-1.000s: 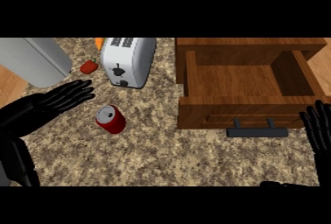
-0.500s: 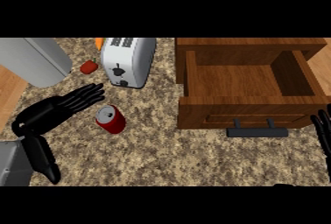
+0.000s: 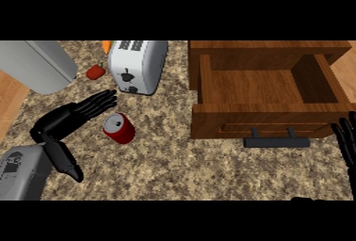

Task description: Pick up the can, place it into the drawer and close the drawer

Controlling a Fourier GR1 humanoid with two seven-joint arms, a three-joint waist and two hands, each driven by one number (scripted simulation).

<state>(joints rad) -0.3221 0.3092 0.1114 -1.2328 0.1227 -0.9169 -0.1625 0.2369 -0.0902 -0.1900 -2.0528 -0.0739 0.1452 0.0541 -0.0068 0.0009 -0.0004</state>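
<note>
A red can [image 3: 119,128] with a silver top stands upright on the speckled counter, left of the middle. My left hand [image 3: 69,117] is just to its left, open, fingers stretched toward the toaster and thumb pointing down; it does not hold the can. The wooden drawer [image 3: 268,124] stands pulled open at the right, its inside bare, with a dark handle [image 3: 277,141] on its front. My right hand [image 3: 345,141] shows at the right edge beside the drawer front, fingers straight and up.
A white toaster [image 3: 139,66] stands behind the can. A small red vegetable [image 3: 95,71] and an orange item [image 3: 107,45] lie left of the toaster. A large grey appliance [image 3: 35,63] fills the far left corner. A wooden floor strip shows at the left edge.
My left hand has moved right and down toward the can, and its grey forearm has come into view. The right hand has slid toward the right edge. The can has not moved.
</note>
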